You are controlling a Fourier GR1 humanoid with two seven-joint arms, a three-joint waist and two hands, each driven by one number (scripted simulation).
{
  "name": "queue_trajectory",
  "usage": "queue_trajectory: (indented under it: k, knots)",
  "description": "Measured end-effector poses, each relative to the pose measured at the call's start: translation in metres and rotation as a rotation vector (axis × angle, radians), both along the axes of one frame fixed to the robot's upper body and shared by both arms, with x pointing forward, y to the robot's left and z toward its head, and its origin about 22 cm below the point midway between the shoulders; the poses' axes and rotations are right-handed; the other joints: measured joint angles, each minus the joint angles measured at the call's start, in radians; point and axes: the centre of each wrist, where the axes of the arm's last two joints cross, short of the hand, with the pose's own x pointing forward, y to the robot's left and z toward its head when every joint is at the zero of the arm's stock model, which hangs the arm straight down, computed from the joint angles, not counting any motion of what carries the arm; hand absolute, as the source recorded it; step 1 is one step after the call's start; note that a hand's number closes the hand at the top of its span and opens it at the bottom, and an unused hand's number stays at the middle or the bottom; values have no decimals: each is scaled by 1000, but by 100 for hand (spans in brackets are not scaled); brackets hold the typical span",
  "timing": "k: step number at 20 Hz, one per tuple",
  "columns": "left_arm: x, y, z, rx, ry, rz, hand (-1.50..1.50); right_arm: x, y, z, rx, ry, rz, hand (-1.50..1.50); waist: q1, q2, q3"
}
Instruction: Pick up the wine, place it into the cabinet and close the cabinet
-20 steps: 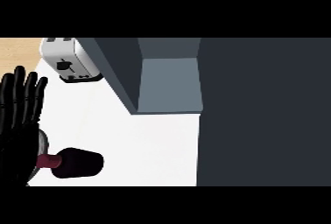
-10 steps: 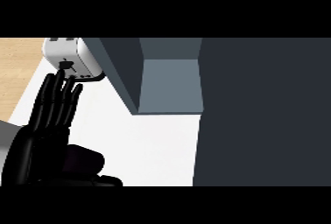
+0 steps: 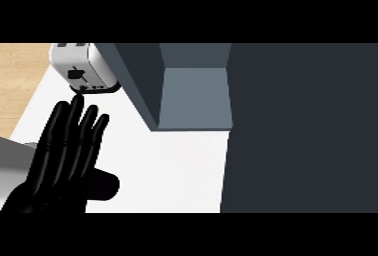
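One left hand (image 3: 60, 165) over wine (image 3: 105, 186), counter (image 3: 181, 167) beside

Single head view, steeply down onto counter (image 3: 177, 165)

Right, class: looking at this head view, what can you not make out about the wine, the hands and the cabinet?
- Wine: mostly hidden under the left hand; only a dark end shows.
- Whether the straight fingers touch it: cannot tell.
- Right hand: outside the view.
- Cabinet: cut off by the view's top edge.
- Toaster: far end cut off likewise.
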Motion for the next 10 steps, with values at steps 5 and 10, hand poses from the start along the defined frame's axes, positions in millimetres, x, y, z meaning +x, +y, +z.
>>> queue_trajectory:
  k: [5, 10]
  knots:
    - [-13, -21, 8, -9, 41, -25, -150, -4, 5, 5, -4, 16, 8, -150, 0, -1, 0]
    - [-20, -34, 9, -12, 83, -46, -150, -6, 9, 8, -2, 36, 8, -150, 2, -2, 0]
